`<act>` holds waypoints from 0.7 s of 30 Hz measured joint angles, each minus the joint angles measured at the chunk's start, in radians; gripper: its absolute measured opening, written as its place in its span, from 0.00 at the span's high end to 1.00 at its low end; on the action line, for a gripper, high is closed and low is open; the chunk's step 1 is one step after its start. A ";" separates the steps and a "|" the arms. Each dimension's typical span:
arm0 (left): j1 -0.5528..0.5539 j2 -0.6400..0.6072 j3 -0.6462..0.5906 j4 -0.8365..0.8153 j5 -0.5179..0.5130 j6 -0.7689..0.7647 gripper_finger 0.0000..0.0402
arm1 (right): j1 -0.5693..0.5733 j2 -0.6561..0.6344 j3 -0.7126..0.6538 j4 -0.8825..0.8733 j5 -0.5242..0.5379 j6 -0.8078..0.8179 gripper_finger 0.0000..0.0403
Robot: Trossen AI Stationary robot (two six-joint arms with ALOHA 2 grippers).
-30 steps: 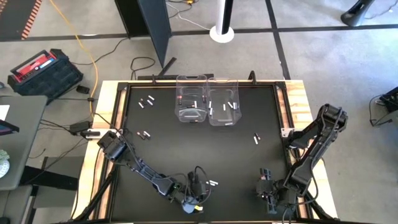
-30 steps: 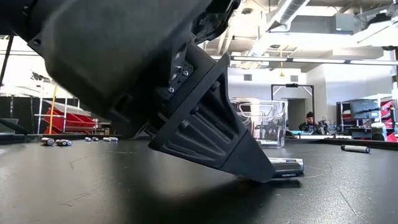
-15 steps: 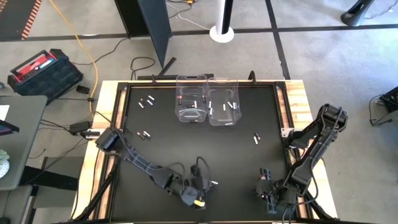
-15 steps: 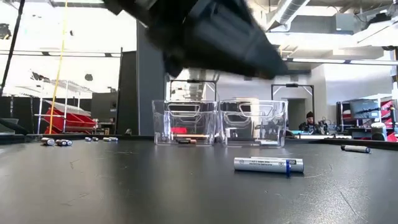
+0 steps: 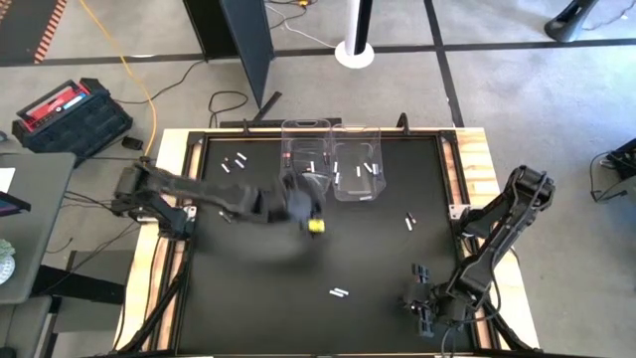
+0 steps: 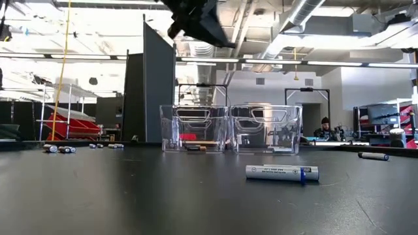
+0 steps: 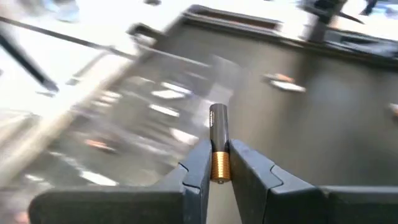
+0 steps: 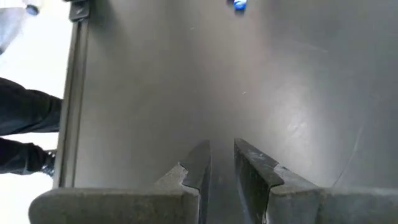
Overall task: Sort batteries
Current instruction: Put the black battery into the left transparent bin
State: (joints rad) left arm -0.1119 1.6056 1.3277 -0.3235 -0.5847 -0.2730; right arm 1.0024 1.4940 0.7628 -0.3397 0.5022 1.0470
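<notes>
While the left gripper (image 7: pixel 219 163) clenched a black-and-gold battery (image 7: pixel 218 140), we needed it centred over the left bin (image 5: pixel 305 159) ahead before releasing.

Left gripper (image 7: pixel 221 167), battery (image 7: pixel 218 142): lifted binward

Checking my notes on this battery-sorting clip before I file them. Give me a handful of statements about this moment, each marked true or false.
1. The left gripper holds a dark battery with a copper end. True.
2. The right gripper holds a battery. False: nothing sits between its fingers.
3. Two clear bins stand side by side. True.
4. The white battery lies inside a bin. False: it lies on the table, in front of the bins.
5. The left gripper rests on the table. False: it is raised near the bins.
</notes>
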 joint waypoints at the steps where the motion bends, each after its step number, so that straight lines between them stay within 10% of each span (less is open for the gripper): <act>1: 0.043 -0.022 0.000 -0.010 0.001 0.031 0.88 | -0.008 0.000 0.000 -0.002 0.000 0.000 0.78; 12: 0.550 -0.022 0.002 -0.021 0.491 0.181 0.88 | -0.103 0.000 0.000 -0.001 0.000 0.003 0.78; 21: 0.648 0.198 0.001 -0.025 0.688 0.291 0.88 | -0.212 0.000 0.000 0.004 0.000 0.003 0.78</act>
State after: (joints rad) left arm 0.5362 1.8038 1.3285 -0.3482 0.1037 0.0178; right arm 0.7906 1.4940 0.7628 -0.3355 0.5019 1.0500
